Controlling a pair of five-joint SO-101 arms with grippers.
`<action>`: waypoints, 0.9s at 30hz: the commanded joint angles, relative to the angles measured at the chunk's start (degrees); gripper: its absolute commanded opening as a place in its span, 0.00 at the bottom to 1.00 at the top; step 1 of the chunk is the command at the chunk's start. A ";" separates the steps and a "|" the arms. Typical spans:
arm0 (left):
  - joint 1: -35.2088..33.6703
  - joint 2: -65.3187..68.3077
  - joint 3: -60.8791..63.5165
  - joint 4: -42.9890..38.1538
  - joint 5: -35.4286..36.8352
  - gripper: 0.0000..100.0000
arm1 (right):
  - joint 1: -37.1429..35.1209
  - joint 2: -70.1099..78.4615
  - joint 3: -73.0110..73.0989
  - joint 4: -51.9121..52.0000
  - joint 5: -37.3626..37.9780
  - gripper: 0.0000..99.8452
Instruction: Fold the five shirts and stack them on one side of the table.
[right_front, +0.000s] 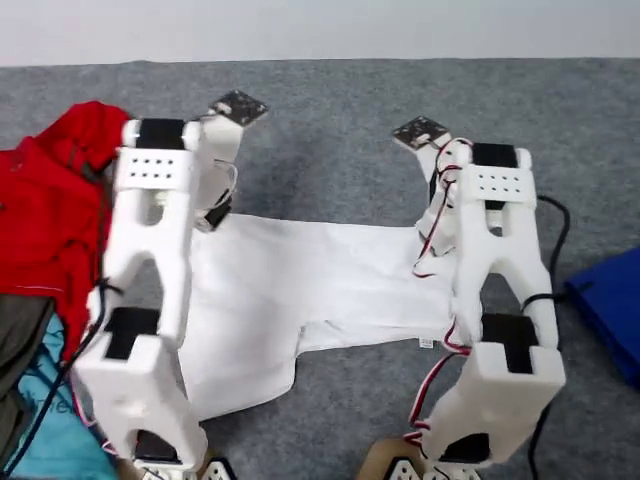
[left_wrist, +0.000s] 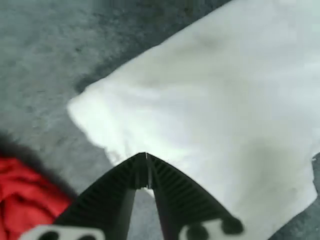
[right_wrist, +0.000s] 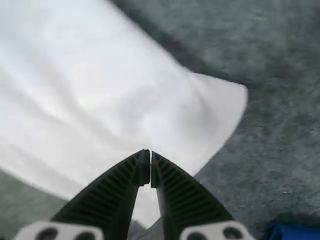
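The grey felt-like table (right_front: 330, 110) took most of the high view. A white short-sleeved cloth shirt (right_front: 300, 290) lay spread in the centre of the frame, between both arms. A crumpled red shirt (right_front: 50, 220) was at the left edge and a dark blue garment (right_front: 612, 300) at the right edge. The left gripper (left_wrist: 146, 159) was fully closed, empty above the white shirt's edge; the right gripper (right_wrist: 150, 154) was closed likewise above its opposite side.

I view the white cloth shirt (right_front: 300, 290) from a fixed camera high on its near side, facing steeply down. My two wrist cameras hang close over its opposite far corners, sharing that shirt with the high view.
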 joint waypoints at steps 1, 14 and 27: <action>-7.03 -6.07 0.13 1.14 1.76 0.00 | -3.82 -5.58 -2.90 4.18 -0.09 0.01; -40.70 0.00 0.04 -3.34 -3.52 0.00 | -32.48 -7.08 -2.55 9.63 -4.04 0.01; -59.52 14.95 -0.31 -6.42 -9.49 0.00 | -55.96 3.12 -2.81 2.42 -9.49 0.14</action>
